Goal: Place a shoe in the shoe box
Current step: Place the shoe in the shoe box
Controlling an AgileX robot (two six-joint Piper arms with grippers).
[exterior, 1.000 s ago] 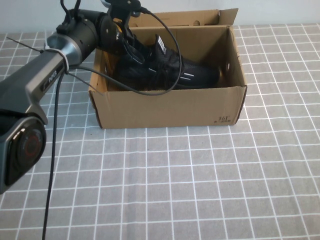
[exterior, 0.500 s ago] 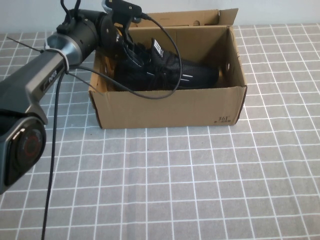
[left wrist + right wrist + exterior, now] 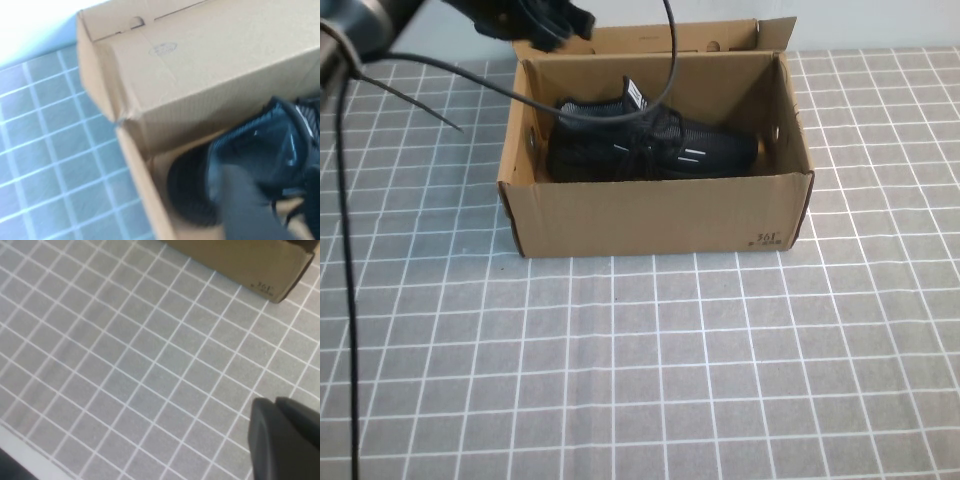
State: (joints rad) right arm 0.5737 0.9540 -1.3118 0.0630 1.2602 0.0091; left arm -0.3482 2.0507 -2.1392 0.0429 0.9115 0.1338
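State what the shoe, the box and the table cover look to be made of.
Shoe: black knit fabric, matte, woven texture, laces visible. Shoe box: brown corrugated cardboard, dull, raw cut edges. Table cover: grey, white grid lines, probably a soft mat. Left claw hovers above the box's far left corner; right claw is over bare mat.

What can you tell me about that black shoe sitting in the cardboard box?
The shoe is a black knit sneaker with black laces, small white dash marks on its side and a white-striped tongue tab. It lies on its sole inside the open brown shoe box, toe toward the robot's right. Nothing grips it: the left hand is above the box's far left corner; the right hand is over bare table.
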